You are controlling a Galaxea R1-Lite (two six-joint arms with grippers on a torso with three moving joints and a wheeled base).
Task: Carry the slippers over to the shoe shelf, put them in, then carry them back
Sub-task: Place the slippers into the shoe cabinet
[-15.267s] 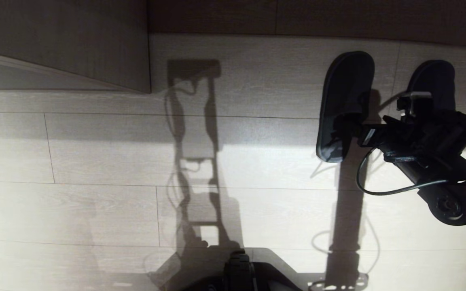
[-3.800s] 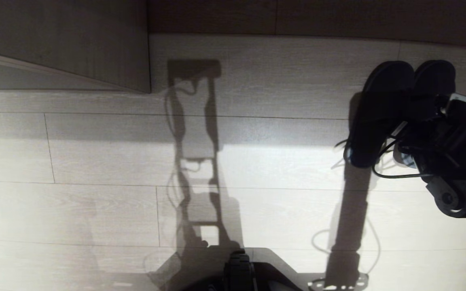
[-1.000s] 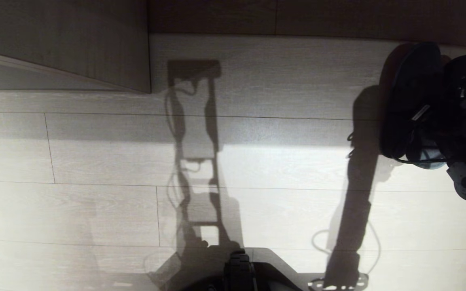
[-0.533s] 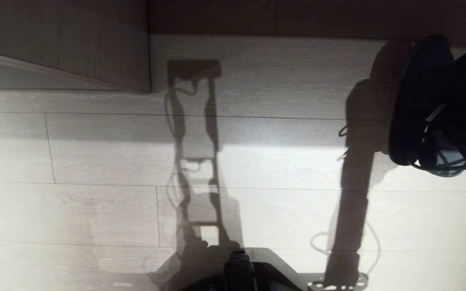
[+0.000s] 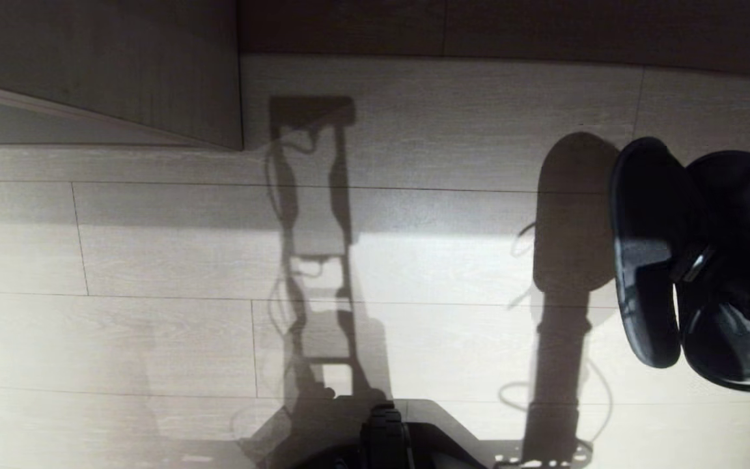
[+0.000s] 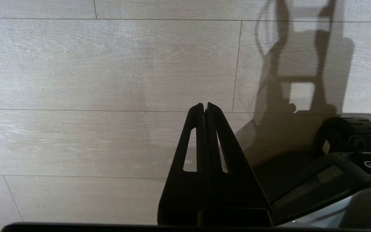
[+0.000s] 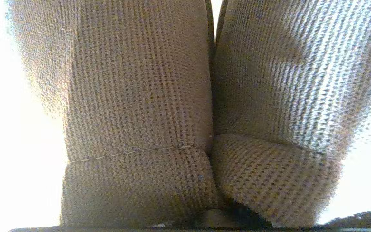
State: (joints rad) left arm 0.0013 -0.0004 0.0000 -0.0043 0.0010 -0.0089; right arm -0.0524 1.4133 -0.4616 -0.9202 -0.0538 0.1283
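The two dark slippers hang pressed together above the floor at the right edge of the head view, one (image 5: 645, 260) on edge beside the other (image 5: 733, 189). My right gripper (image 5: 691, 264) is shut on the slippers where their inner edges meet. Its fingers are mostly hidden between them. In the right wrist view the knitted fabric of both slippers (image 7: 134, 96) fills the picture, side by side. My left gripper (image 6: 204, 108) is parked low beside the base, shut and empty. The shoe shelf is out of view.
A wood-grain panel (image 5: 101, 65) stands at the upper left, and a dark recess (image 5: 512, 26) runs along the top. The pale plank floor (image 5: 153, 260) lies in front. My base (image 5: 388, 436) shows at the bottom. The slippers' shadow (image 5: 570, 215) falls on the floor.
The right gripper has carried the slippers away from the dark recess and nearer to me, higher off the floor. Their shadow has slid left and downward. The left arm has not moved.
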